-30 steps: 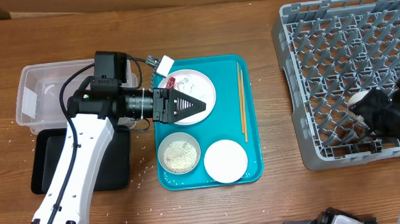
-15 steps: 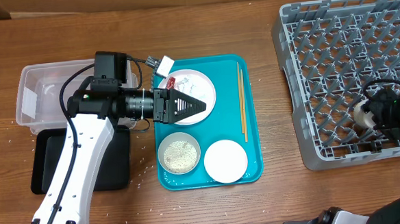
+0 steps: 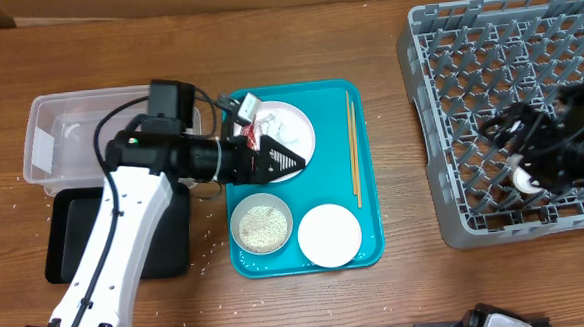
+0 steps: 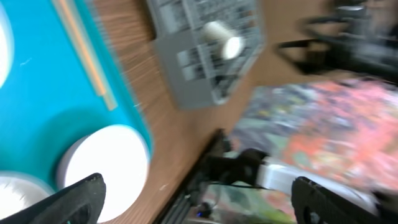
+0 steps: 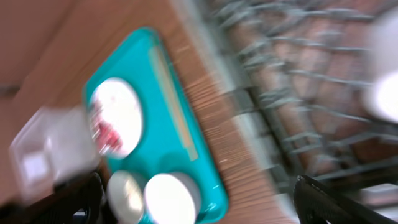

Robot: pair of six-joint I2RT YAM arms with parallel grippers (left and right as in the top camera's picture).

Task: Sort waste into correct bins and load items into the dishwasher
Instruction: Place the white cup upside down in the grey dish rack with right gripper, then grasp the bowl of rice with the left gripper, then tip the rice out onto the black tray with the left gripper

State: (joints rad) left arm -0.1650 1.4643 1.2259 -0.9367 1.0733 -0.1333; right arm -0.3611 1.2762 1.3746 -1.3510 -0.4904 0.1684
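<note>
At the table's 9 o'clock side in the overhead view, the clear rectangular plastic tub (image 3: 70, 130) and the shallow black rectangular tray (image 3: 166, 235) look bare of waste, as far as I can tell. On the teal serving tray (image 3: 368, 180), the large white round plate (image 3: 295, 123) at 12 o'clock carries the small red crinkled snack wrapper (image 3: 251, 134) and the crumpled white paper tissue (image 3: 276, 136). The white bowl (image 3: 262, 225), full of rice, sits at 7 o'clock. An upside-down white bowl (image 3: 329, 234) is at 5 o'clock, and the thin wooden chopsticks (image 3: 352, 145) lie along the 3 o'clock edge. The left gripper (image 3: 290, 162) hovers over the large plate, holding nothing. At 3 o'clock the large grey lattice dish rack (image 3: 467, 64) holds only the small white cup (image 3: 524, 177), with the blurred right gripper (image 3: 534, 149) just above it.

In the left wrist view, that gripper's fingers (image 4: 81, 194) stand spread wide with nothing between them. The cup lies on its side in the rack at 12 o'clock.

In the right wrist view, heavily blurred, the fingers (image 5: 314, 194) also stand apart and carry nothing.

By my judgement the job is barely begun. One item is loaded, while all the waste, the plate, both bowls and the chopsticks await handling.
</note>
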